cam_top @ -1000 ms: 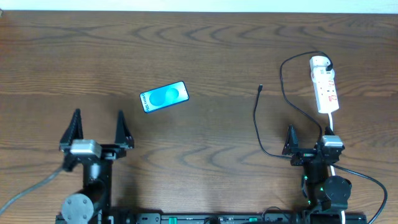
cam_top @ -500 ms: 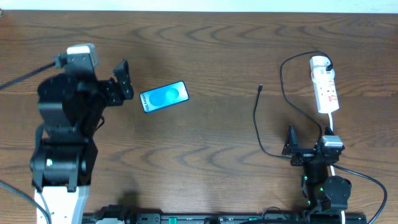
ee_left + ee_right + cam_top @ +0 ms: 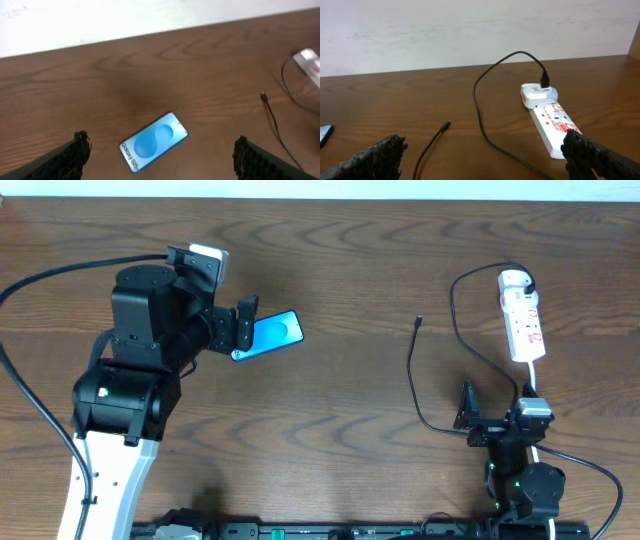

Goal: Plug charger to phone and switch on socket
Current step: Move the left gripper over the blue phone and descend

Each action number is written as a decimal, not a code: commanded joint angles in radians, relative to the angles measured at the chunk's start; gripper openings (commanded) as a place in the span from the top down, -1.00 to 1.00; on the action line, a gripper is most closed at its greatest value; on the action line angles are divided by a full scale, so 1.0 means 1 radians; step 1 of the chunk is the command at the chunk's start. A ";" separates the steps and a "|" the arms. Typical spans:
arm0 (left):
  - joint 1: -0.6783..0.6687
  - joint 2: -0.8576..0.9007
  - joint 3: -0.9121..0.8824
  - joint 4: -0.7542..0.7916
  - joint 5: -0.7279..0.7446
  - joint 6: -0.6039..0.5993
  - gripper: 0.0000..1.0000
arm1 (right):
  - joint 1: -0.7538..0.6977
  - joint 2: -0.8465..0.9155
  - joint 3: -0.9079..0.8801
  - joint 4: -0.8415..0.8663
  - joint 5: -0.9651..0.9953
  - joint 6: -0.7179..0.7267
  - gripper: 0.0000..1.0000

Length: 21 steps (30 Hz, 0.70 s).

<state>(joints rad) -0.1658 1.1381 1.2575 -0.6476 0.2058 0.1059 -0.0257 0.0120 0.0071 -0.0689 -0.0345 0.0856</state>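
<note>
The left arm (image 3: 128, 385) is extended into the upper left, left gripper (image 3: 245, 330) spread wide; right gripper (image 3: 496, 408) sits lower right, fingers apart.

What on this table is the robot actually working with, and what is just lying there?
Part of the job:
- phone, blue screen lit
- thin black charger cable, not yet in the phone
- white power strip, with the cable's white adapter on its far end

Just there:
- the strip's own white cord
- the wooden table
</note>
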 commanded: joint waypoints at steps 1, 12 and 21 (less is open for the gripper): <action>-0.002 0.005 0.024 -0.016 0.023 0.037 -0.86 | 0.007 -0.006 -0.002 -0.003 -0.010 -0.012 -0.99; -0.002 0.299 0.356 -0.180 0.019 0.226 -0.87 | 0.007 -0.006 -0.002 -0.003 -0.010 -0.012 -0.98; -0.002 0.622 0.529 -0.449 0.018 0.584 -0.87 | 0.007 -0.006 -0.002 -0.003 -0.010 -0.012 -0.99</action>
<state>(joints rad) -0.1658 1.6970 1.7706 -1.0710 0.2119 0.5533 -0.0257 0.0120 0.0071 -0.0689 -0.0345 0.0856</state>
